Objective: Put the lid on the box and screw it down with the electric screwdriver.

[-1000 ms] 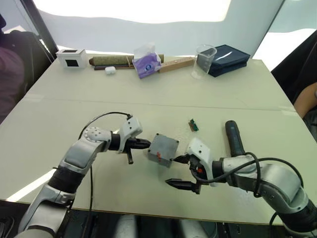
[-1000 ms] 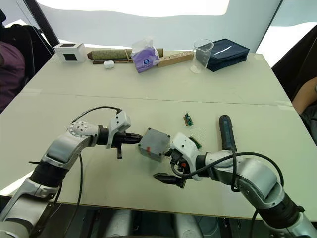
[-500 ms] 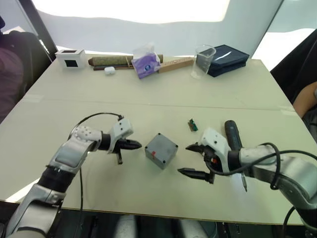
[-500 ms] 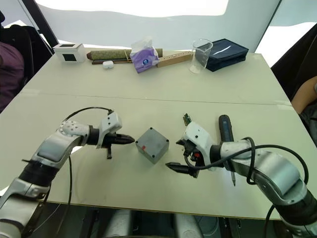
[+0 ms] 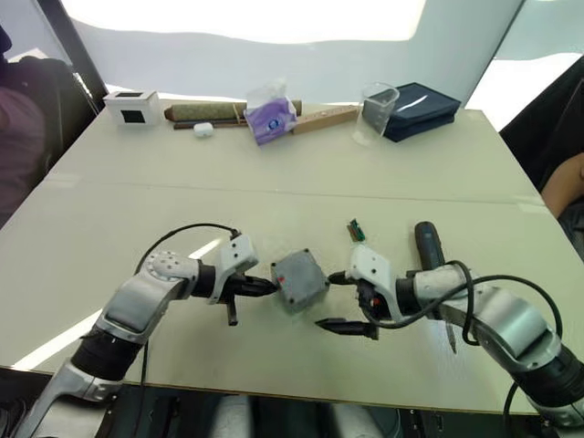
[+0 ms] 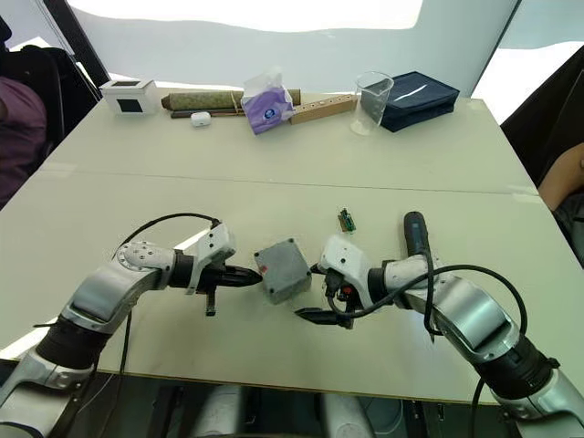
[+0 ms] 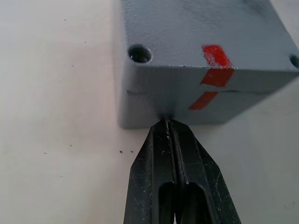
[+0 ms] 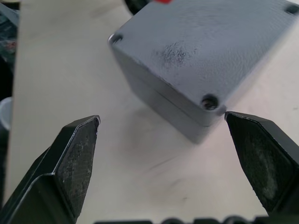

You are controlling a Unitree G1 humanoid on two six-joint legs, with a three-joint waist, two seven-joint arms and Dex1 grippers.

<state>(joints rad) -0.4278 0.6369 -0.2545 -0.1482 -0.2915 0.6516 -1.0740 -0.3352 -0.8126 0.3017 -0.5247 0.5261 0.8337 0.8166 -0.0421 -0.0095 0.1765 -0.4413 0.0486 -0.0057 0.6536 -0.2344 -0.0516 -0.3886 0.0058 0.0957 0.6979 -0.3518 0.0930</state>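
No legible text, labels or numbers anywhere.

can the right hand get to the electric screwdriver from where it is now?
Probably yes. The electric screwdriver lies free on the table just outboard of the right hand, which is open and empty, facing the box. It would have to back away and turn; its own forearm crosses the tool.

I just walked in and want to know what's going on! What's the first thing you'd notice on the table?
Right in the middle near the table's front edge sits the small grey box with its lid already on, red marks lining up on both. The left end effector, fingers shut, pokes its tip against the box's side, while the right end effector waits wide open on the other side. The black electric screwdriver lies on the table behind the right arm.
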